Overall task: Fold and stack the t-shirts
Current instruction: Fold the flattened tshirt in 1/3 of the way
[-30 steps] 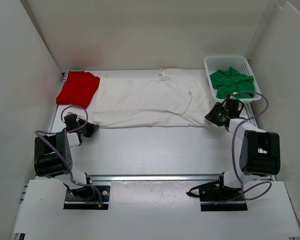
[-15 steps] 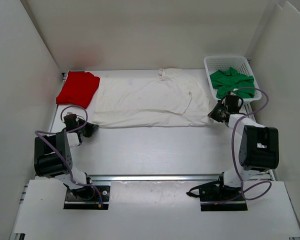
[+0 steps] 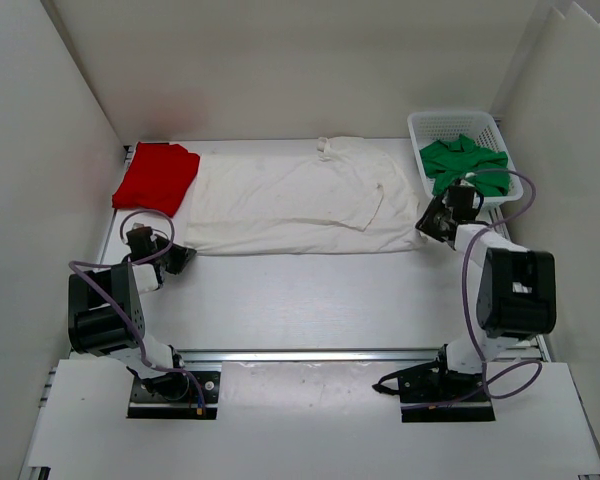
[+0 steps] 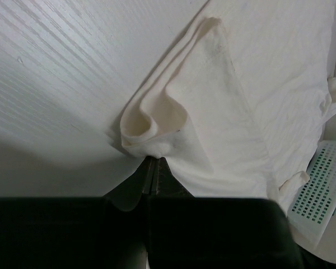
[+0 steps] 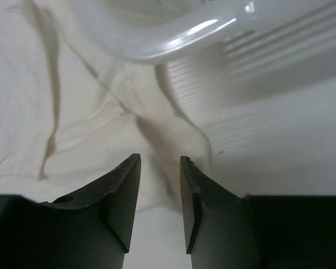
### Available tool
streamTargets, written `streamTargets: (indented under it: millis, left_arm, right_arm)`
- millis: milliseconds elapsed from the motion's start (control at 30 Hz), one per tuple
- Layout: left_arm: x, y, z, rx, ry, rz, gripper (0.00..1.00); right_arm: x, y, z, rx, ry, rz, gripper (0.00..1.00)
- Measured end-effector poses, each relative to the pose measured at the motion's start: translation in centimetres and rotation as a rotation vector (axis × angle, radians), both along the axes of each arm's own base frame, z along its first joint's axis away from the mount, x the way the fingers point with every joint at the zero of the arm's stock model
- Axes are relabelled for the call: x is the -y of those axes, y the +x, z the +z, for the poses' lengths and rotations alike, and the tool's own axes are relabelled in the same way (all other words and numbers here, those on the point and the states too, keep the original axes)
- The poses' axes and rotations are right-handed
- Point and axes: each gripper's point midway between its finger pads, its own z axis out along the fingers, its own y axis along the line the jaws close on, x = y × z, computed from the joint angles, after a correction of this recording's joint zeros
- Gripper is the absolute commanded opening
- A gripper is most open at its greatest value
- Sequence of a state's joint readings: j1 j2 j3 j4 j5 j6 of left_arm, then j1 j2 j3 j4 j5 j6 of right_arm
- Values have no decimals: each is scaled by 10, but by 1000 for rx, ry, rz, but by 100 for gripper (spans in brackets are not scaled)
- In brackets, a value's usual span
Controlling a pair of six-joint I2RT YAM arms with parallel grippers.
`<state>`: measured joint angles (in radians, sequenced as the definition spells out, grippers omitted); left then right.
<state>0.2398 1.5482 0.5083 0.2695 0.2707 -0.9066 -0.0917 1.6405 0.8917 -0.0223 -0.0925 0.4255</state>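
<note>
- White t-shirt (image 3: 290, 200): spread flat and unfolded across the far half of the tabletop (image 3: 310, 300), between the red t-shirt and the basket.
- Red t-shirt (image 3: 157, 177): folded rectangle in the far-left corner, with its right edge just beside the white one's left edge.
- Green t-shirt (image 3: 460, 165): crumpled inside the white mesh basket (image 3: 456, 122) in the far-right corner.
- Left fingers (image 4: 151, 176): pressed together on the near-left corner of the white t-shirt. In the left wrist view the hem is bunched into a small raised fold right at the tips. Low, at tabletop level.
- Right fingers (image 5: 133, 185): at the near-right corner of the white t-shirt, just near of the basket. They are parted with a narrow gap. In the right wrist view the tips sit over the wrinkled shirt edge, and cloth shows through the gap. No pinch is visible.
- Both arms are folded low, one at each near corner of the white t-shirt, well apart.
- No stack: the three shirts lie in separate spots.
</note>
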Motion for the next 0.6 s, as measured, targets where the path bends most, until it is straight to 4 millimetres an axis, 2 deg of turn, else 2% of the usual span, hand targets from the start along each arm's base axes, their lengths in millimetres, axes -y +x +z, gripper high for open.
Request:
streamTargets:
  millis: [100,167,233,300,367,500,533,600]
  left_arm:
    - [1,-1,-1,-4,4,-4,0]
    - [2,0,-1,-5,6,-6,0]
    - [2,0,-1,-5,6,-6,0]
    - [1,0,0,-4,6,-6,0]
    - [1,0,0,-7,8,-8,0]
    - [0,2,1,-14,20,-13,0]
    - [-1,2,2,-17,24,-15,0]
    - [-3,3,2,-21,30,-15,0]
  right_arm:
    - [-9,-9,35,85,-55,6,30]
    - [-22,-12,60,155,-75,31,23]
    - [-36,-8,72,205,-81,63,12]
    - [-51,-5,63,187,-65,113,7]
    - [-63,-4,35,107,-46,161,0]
    - [-79,-5,-20,-76,-17,236,0]
    - [-81,-6,-30,-107,-10,246,0]
    - [-84,-5,-30,-112,5,258,0]
